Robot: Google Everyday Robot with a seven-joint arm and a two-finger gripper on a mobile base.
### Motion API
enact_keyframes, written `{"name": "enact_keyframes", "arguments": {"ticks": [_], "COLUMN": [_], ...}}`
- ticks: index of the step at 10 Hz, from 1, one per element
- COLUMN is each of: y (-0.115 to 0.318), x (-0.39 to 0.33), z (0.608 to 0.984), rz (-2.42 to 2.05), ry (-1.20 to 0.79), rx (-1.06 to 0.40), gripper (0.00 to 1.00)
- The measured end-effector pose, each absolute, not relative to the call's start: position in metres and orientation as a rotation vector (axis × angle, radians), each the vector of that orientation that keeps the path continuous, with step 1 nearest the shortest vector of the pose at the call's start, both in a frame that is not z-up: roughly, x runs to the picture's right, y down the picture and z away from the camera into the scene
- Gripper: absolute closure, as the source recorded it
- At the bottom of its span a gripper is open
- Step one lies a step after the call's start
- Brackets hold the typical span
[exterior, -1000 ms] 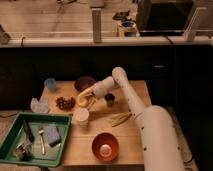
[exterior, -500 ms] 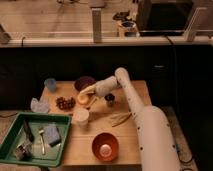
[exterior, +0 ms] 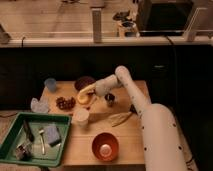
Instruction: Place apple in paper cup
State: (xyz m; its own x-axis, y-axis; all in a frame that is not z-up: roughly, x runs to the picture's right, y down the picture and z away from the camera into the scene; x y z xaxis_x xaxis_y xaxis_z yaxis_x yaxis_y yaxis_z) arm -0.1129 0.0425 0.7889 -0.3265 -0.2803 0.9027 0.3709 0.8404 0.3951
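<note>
Shifted only slightly since a second ago: white arm still reaching across the wooden table toward its far left part, tool low over the fruit. Hard to tell whether the tool is released or clenched; no clear view of what sits between its tips. Round orange-yellow apple right at the tool, touching or nearly so, just beside the tool's curved yellow finger. Short white paper cup with round rim standing upright nearer the front, close to the apple but apart from it. Dark red grape cluster, knobbly, to the left of the apple. Pale blue translucent cup at the far left corner. Small shiny metal cup to the right of the tool, below the arm. Dark rounded bowl behind the tool's finger. Glossy orange bowl at the front edge. Green plastic tray off the left side, holding cutlery and a grey-blue sponge.
</note>
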Motion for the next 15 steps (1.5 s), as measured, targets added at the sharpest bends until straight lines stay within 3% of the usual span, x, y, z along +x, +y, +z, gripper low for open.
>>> {"name": "enact_keyframes", "arguments": {"ticks": [3, 4, 15], "y": [0.044, 0.044, 0.068], "x": [-0.112, -0.110, -0.120], "z": [0.782, 0.779, 0.735], "rz": [-0.700, -0.711, -0.941], "ry": [-1.758, -1.743, -1.489], "rx": [-0.088, -0.094, -0.145], "gripper": [0.97, 1.00, 1.00]}}
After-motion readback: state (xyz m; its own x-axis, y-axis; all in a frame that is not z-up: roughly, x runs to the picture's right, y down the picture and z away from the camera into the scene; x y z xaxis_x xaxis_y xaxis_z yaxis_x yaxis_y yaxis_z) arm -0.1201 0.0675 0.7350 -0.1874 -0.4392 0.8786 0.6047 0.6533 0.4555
